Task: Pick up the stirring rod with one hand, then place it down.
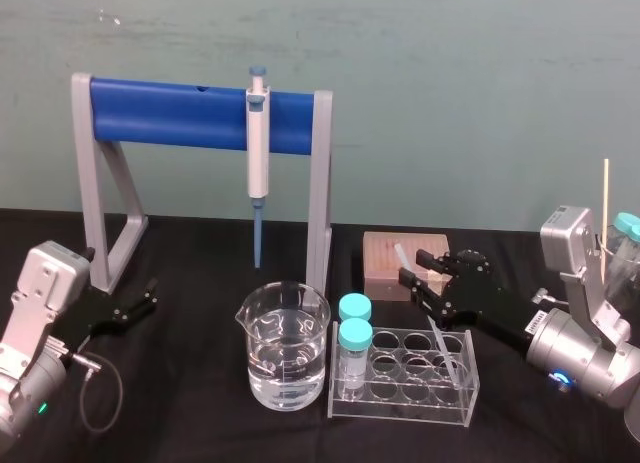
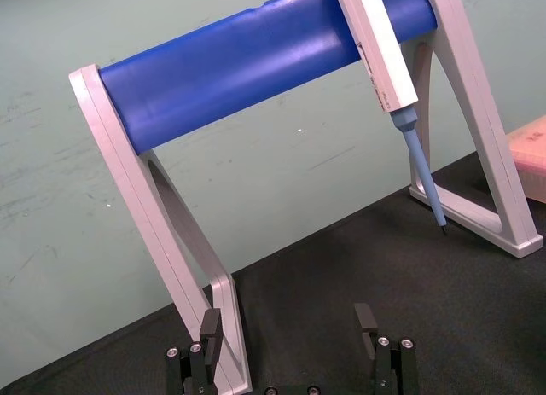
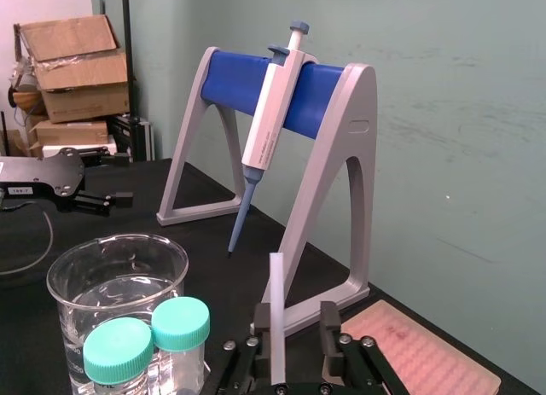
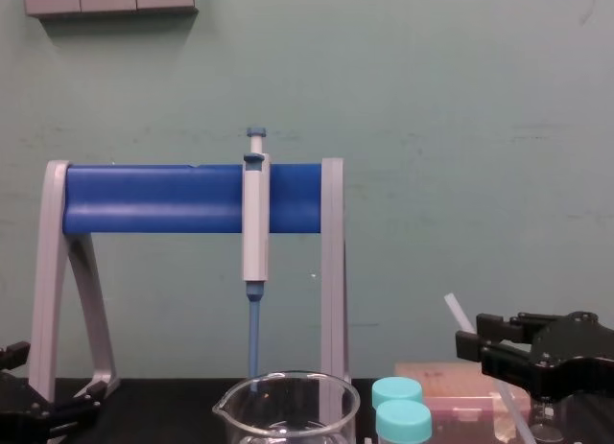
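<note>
The stirring rod [image 1: 446,349] is a translucent white rod leaning in the clear tube rack [image 1: 400,408], its top end tilted toward the pink box. My right gripper [image 1: 413,266] reaches in from the right at the rod's upper part. In the right wrist view the stirring rod [image 3: 277,314] stands between the two black fingers [image 3: 329,320], close against one and with a gap to the other. In the chest view the rod [image 4: 459,313] sticks up beside the right gripper [image 4: 472,334]. My left gripper [image 2: 288,327] rests open and empty at the left by the stand's foot.
A grey-and-blue pipette [image 1: 258,133] hangs on the blue-barred stand [image 1: 170,113] at the back. A beaker of water [image 1: 283,348] sits at the front centre, beside two teal-capped vials [image 1: 353,338] in the rack. A pink box [image 1: 385,263] lies behind the right gripper.
</note>
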Robot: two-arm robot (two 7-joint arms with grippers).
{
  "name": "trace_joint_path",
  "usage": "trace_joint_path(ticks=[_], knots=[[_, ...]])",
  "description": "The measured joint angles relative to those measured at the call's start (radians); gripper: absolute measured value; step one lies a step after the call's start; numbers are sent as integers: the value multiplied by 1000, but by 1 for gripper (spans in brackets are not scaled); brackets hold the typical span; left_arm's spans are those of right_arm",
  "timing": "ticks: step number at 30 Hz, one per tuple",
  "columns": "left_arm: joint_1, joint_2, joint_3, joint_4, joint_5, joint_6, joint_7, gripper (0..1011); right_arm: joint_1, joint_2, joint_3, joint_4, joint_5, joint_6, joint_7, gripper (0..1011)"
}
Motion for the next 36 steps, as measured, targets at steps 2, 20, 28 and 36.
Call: trace_joint_path(ticks=[2, 20, 28, 36], knots=[[0, 0, 0, 0, 0, 0, 0, 1000, 0, 0, 0, 0, 0, 0, 0, 335], [0, 0, 0, 0, 0, 0, 0, 1000, 0, 0, 0, 0, 0, 0, 0, 64], [0, 0, 0, 0, 0, 0, 0, 1000, 0, 0, 0, 0, 0, 0, 0, 64], [0, 0, 0, 0, 0, 0, 0, 1001, -11, -2, 16, -15, 3, -22, -12, 64]])
